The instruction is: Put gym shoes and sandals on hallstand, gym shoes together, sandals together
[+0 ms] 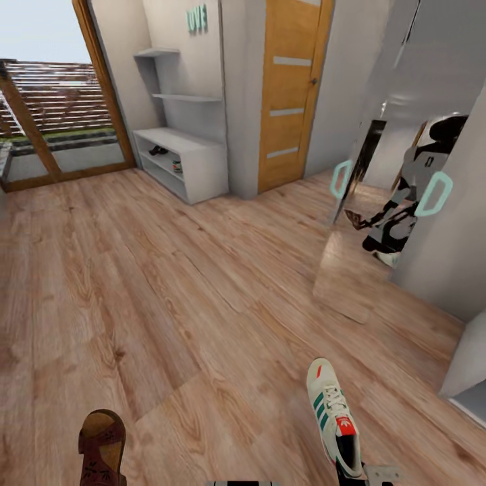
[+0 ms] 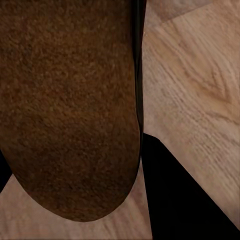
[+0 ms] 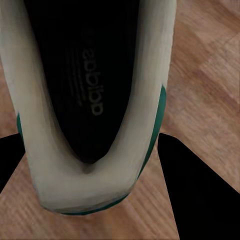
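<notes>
While over the corridor floor point(image 1: 202, 283): left gripper point(image 2: 75, 165) clamped on a sandal point(image 1: 102, 447), right gripper point(image 3: 90, 165) clamped on a gym shoe point(image 1: 332, 415). Far off, hallstand point(image 1: 196, 158) with one sandal point(image 1: 158, 150) and one gym shoe point(image 1: 177, 165) shelved.

Left gripper point(image 2: 75, 165) clamps sandal point(image 1: 101, 445); right gripper point(image 3: 90, 165) clamps gym shoe point(image 1: 332, 415).

An orange-brown wooden door with pale horizontal panels point(image 1: 290, 94), a glass patio door in a brown wooden frame point(image 1: 57, 115), and a tall leaning mirror point(image 1: 398, 175)
</notes>
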